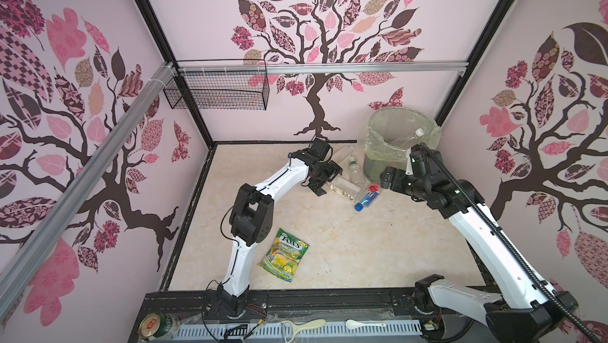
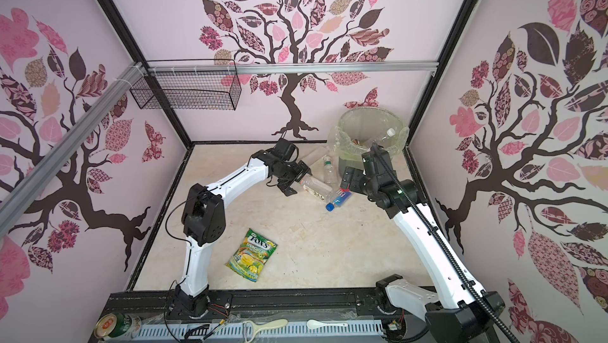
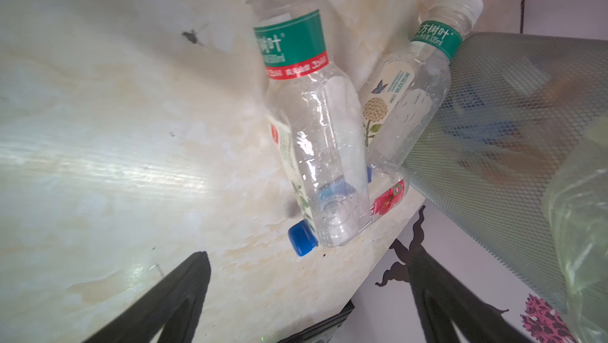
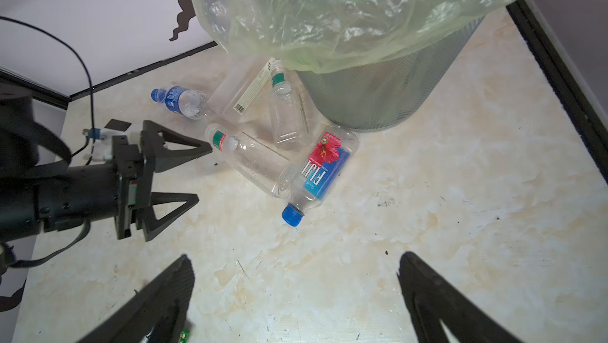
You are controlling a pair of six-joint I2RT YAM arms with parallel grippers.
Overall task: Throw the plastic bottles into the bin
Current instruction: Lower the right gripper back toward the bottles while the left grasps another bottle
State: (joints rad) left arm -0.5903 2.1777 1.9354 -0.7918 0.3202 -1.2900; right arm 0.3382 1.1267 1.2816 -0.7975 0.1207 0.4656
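Left gripper [image 4: 204, 173] and right gripper [image 4: 296, 257] gape wide, both empty. Fiji bottle [image 4: 320, 170] lies just beside the bin [image 4: 388, 94]. We see the other blue-labelled bottle [image 4: 179, 99] clearly in the right wrist view only.

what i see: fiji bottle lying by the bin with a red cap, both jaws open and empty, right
The Fiji bottle has a blue cap, not red; the right wrist view shows it. It does lie by the bin, and the jaws of the left gripper and right gripper stand open and empty.
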